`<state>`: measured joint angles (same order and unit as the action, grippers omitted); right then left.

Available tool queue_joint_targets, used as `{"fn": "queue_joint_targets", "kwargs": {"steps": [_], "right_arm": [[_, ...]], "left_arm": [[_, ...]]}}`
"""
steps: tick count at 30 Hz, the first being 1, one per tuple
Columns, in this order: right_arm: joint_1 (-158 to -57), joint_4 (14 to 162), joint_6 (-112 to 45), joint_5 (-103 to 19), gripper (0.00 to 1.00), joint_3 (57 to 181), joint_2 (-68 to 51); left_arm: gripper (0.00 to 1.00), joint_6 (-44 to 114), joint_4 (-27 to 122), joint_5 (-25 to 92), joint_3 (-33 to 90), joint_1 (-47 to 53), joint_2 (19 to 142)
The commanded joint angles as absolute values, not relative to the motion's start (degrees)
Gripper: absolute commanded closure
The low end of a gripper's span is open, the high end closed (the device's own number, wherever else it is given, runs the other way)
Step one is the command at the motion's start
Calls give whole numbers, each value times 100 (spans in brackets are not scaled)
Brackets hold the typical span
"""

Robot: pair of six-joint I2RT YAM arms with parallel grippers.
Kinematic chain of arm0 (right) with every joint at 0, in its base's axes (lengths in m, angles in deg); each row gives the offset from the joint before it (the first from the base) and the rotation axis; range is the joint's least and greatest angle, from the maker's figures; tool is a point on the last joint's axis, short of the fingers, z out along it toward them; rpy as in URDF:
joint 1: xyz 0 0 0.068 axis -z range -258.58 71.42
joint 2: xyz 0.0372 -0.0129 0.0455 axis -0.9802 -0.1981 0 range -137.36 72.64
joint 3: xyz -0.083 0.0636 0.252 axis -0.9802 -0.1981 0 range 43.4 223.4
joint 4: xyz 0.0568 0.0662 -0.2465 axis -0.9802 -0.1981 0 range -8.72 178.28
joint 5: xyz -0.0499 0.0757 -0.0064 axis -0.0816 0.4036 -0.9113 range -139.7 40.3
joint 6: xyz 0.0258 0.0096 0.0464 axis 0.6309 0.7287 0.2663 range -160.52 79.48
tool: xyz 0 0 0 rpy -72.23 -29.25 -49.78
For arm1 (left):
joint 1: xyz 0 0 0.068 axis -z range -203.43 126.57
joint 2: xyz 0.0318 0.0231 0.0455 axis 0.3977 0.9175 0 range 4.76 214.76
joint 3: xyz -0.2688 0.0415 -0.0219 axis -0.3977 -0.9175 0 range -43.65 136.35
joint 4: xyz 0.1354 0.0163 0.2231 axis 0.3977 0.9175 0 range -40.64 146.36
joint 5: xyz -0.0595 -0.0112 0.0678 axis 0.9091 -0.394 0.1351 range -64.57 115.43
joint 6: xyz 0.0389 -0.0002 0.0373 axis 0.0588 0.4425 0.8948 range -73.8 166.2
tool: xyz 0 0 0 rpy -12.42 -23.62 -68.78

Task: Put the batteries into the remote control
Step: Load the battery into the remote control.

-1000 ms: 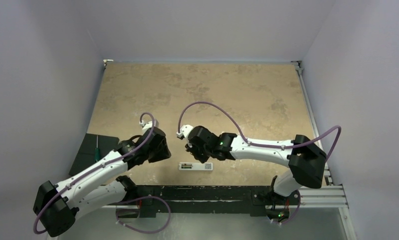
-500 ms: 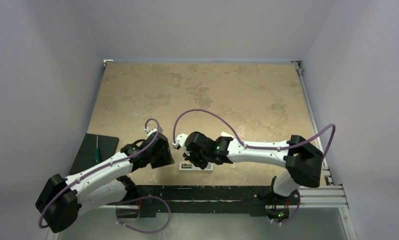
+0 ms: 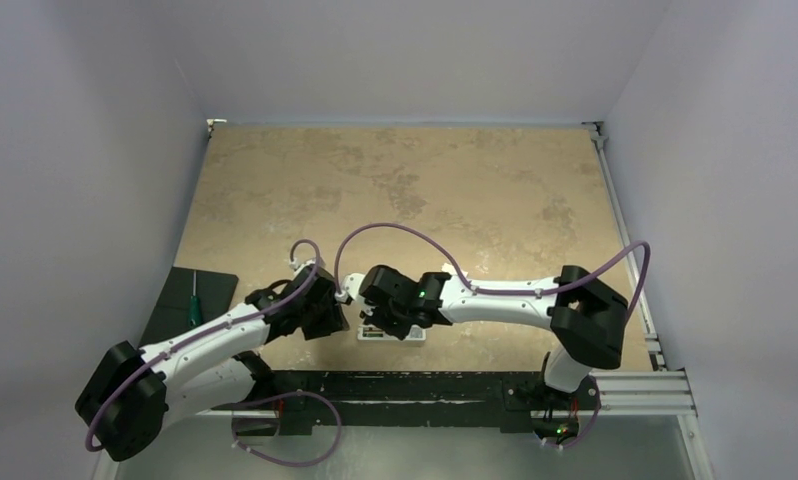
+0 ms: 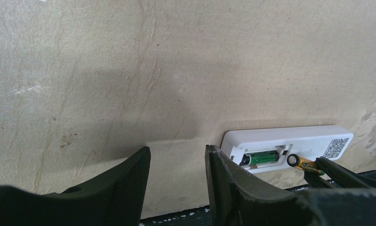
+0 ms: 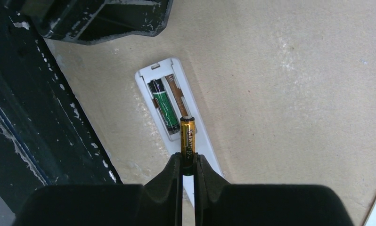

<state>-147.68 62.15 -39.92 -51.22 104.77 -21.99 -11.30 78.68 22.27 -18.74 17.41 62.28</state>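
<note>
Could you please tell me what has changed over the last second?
The right gripper, shut on the gold battery, moved nearer, and is now over the remote. The left gripper, open and empty, moved down toward the table. The remote stayed put with the green battery in it; nothing was visibly grasped or released.

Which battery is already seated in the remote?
The green battery, lying in the remote control recess; the gold battery is clamped in the right pincer, not seated.
</note>
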Motion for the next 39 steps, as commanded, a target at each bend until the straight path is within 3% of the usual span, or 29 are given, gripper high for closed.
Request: {"fn": "queue_joint_targets", "kwargs": {"steps": [1,28,39], "right_arm": [[-14809,6231,-4243,-5029,95,10801,-2335],[-14810,6244,-4611,-4795,90,10977,-2527],[-14810,6284,-4685,-4757,83,10993,-2604]], "left_arm": [[54,-1125,7762,2292,-1937,1556,6204],[54,-1604,8442,2051,-1967,1224,5216],[54,-1671,8487,2051,-1998,1217,5130]]}}
